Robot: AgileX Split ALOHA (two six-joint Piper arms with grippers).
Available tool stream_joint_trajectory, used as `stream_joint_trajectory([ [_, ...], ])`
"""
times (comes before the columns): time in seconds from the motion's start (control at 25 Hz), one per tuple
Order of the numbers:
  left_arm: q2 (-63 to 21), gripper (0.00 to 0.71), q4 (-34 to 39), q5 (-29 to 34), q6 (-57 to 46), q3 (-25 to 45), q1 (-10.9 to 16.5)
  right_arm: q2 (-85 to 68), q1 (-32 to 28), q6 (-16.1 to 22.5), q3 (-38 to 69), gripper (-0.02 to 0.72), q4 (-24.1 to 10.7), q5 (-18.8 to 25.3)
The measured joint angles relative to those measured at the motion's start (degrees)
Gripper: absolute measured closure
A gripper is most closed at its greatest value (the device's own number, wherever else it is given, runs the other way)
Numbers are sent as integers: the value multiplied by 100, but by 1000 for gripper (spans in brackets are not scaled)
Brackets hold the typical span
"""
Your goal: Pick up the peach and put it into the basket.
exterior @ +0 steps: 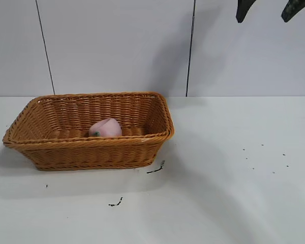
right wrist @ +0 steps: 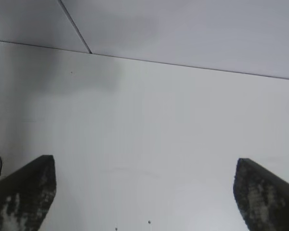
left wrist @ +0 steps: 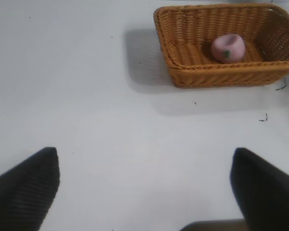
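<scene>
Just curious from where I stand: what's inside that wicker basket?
One pink peach lies on the floor of the basket, leaf mark showing. The near wall hides part of the floor in the exterior view; the left wrist view shows nothing else inside.

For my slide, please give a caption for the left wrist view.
Peach resting inside the wicker basket, seen past the open left hand above the white table.

A white table (exterior: pixel 234 203) is stretching toward pale wall panels (exterior: pixel 117 46) that are standing along its far edge. Small dark marks (exterior: pixel 155 169), possibly scuffs, are lying on the surface in front of the wicker basket, with fine specks (exterior: pixel 264 157) dotting its right side.
</scene>
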Motion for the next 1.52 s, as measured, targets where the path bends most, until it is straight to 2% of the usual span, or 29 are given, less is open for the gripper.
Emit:
stream_joint_trajectory([
  [0.2,0,17,0,0,0,0,0,-1497,0,52,1550,8,44,-6],
  [0.68,0,17,0,0,0,0,0,-5833,0,182,6859,8,44,-32],
  [0.96,0,17,0,0,0,0,0,-8569,0,449,9342,8,44,-633],
  [1.16,0,17,0,0,0,0,0,-10161,0,453,9684,8,123,-1066],
  [1.52,0,17,0,0,0,0,0,-11817,0,409,9737,8,123,-1057],
])
